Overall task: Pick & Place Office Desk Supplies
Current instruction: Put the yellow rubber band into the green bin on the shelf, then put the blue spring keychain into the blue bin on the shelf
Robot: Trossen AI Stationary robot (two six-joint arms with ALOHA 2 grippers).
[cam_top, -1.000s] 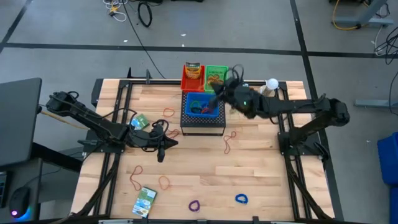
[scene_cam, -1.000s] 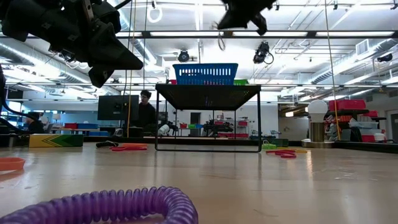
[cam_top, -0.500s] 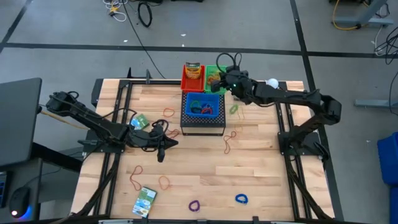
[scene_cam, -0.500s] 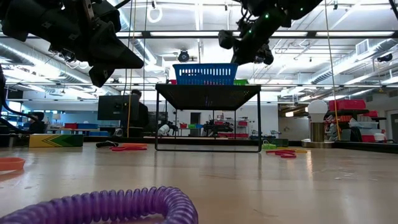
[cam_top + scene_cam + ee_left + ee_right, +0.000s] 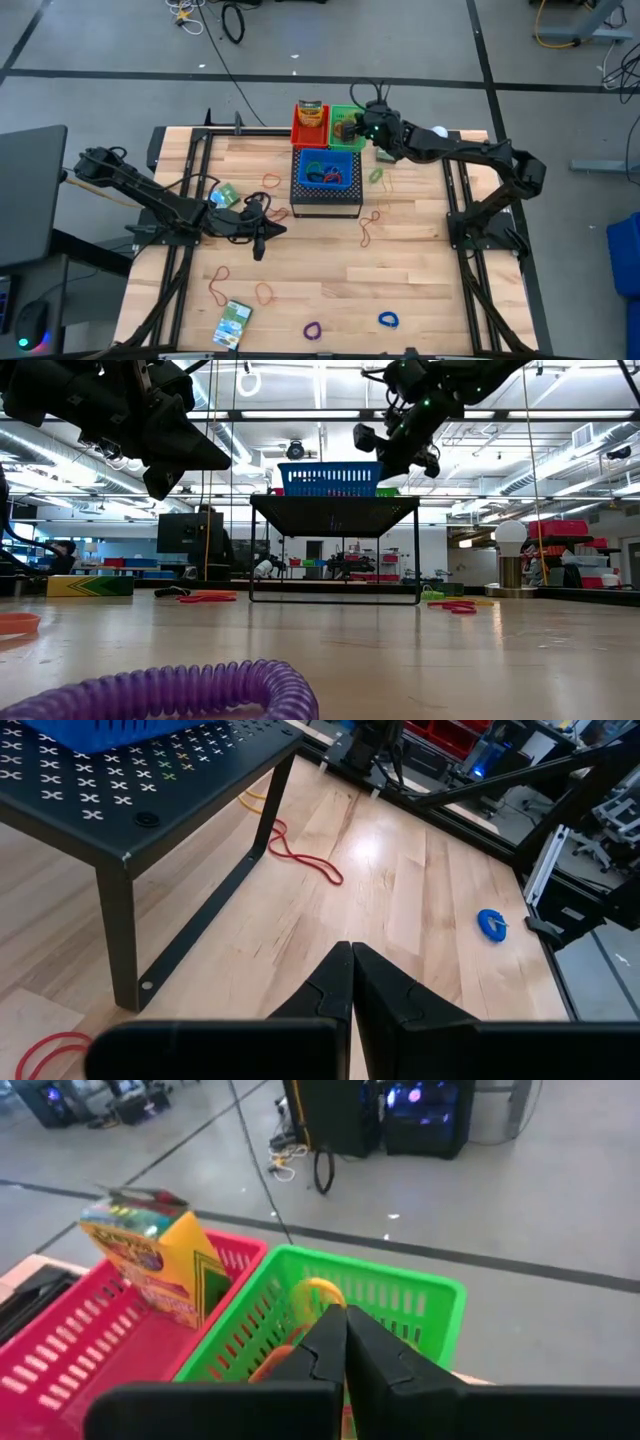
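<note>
My right gripper point(image 5: 348, 128) point(image 5: 345, 1330) hovers shut over the green basket point(image 5: 347, 112) at the table's far edge, with a tan rubber band point(image 5: 314, 1293) below its fingertips. More orange bands point(image 5: 268, 1367) lie in that basket. Rubber bands point(image 5: 369, 227), a purple loop point(image 5: 313, 329), a blue loop point(image 5: 388, 320) and two green-white boxes point(image 5: 233, 322) point(image 5: 225, 195) lie flat on the table. My left gripper point(image 5: 265, 238) point(image 5: 350, 948) hangs shut and empty above the table, left of the black stand. My right gripper holds nothing between its two fingertips, and the tan rubber band's loop point(image 5: 318, 1288) curves out just beyond them. The fingers come slanting down from the table's right side. The band lies below them, inside the green basket.
A red basket point(image 5: 300, 130) with a crayon box point(image 5: 160, 1260) adjoins the green one. A blue basket point(image 5: 327, 170) sits on the black perforated stand point(image 5: 327, 205). A white ball on a stand point(image 5: 437, 133) is at the far right. A person shows in the room behind.
My right gripper has swung from above the blue basket toward the table's far edge, sinking a little and rolling, and now hangs over the green basket. It has stayed shut.
</note>
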